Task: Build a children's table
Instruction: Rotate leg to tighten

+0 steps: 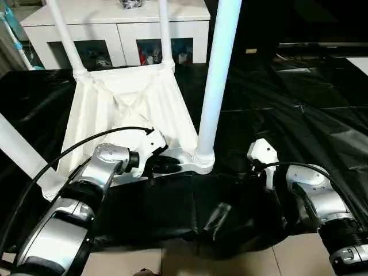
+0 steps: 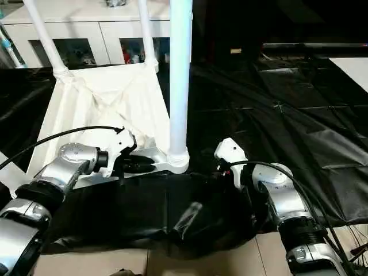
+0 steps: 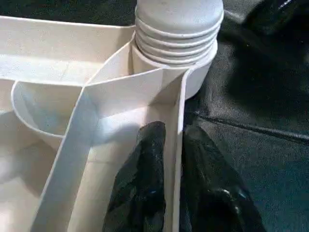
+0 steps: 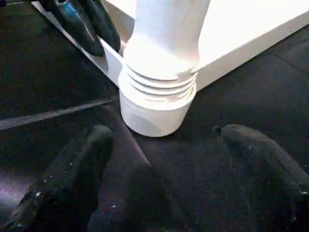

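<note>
The children's table [image 1: 126, 109] lies upside down on the black cloth, ribbed underside up, with its white legs standing upward. The nearest leg [image 1: 215, 75] sits threaded in the near right corner socket [image 1: 202, 161]. My left gripper [image 3: 174, 130] is shut on the tabletop's thin rim wall just beside that socket, one black finger [image 3: 145, 169] inside the rim and the other outside. My right gripper [image 4: 163, 131] stands open on the cloth in front of the same socket [image 4: 157, 106], a finger to each side and apart from it.
Three more legs rise at the far left [image 1: 63, 34], far right [image 1: 165, 31] and near left [image 1: 23, 152] corners. A white cabinet [image 1: 115, 29] with glass doors stands behind. The black cloth [image 1: 299, 115] drapes over the front edge above the tiled floor [image 1: 172, 259].
</note>
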Available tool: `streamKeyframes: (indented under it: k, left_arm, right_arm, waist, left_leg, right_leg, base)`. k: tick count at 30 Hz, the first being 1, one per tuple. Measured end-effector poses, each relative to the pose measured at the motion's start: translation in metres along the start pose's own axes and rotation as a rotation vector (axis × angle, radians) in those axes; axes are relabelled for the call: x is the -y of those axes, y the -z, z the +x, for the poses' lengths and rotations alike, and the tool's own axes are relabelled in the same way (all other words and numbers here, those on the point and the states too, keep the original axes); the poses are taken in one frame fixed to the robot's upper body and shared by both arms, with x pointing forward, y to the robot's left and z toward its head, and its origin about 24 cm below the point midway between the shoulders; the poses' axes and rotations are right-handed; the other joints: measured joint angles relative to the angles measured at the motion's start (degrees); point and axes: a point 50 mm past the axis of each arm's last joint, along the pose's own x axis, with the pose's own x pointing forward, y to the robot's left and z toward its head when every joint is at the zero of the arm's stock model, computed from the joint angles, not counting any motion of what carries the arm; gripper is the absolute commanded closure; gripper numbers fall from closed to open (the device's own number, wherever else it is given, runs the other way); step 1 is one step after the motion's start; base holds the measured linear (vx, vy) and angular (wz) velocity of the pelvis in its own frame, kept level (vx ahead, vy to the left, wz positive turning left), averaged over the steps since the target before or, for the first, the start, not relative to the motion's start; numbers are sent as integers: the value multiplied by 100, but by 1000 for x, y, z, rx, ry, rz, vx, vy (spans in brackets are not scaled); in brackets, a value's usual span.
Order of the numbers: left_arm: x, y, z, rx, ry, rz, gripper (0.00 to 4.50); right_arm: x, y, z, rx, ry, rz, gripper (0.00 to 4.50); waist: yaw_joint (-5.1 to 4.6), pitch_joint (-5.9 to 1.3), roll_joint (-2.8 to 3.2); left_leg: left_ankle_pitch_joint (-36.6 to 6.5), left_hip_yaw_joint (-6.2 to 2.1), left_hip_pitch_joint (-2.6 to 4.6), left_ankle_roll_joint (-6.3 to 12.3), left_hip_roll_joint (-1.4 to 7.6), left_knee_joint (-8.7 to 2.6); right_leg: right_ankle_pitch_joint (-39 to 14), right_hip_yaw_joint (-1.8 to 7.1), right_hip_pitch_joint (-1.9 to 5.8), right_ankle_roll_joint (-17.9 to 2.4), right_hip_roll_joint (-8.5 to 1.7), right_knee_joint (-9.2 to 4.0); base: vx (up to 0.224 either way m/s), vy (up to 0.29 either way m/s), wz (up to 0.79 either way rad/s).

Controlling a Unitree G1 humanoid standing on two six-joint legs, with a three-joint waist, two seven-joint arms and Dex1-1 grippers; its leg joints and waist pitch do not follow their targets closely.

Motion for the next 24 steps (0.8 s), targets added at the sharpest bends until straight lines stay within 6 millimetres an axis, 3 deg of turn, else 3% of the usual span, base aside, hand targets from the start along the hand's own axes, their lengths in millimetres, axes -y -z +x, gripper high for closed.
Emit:
streamKeyframes:
  k: [5,15,24]
  left_arm:
    - [1,1,-3,-13,9,23,448]
    - [6,2,-6,4,24,35,448]
    - [26,0,1,36,64,39,448]
  right_arm:
    - [0,0,0,0,-1,0,52]
    - [1,0,1,6,12,11,52]
    - [-11,-3,2,59,-79,59,52]
  waist:
    - [-24,0,-1]
    - [-36,-1,-3]
    - [5,-5,2]
  left_leg:
    - [0,0,1,0,0,-1]
    - [-1,5,-1,0,0,-14]
    - [-8,11,-3,11,-11,-15]
  right_leg:
    - [-1,1,-1,1,0,-2]
    - [-7,0,-5,10,0,-16]
    - [-16,3,-4,20,-12,-18]
  base:
    - [0,0,0]
    - [0,0,0]
    - [0,0,0]
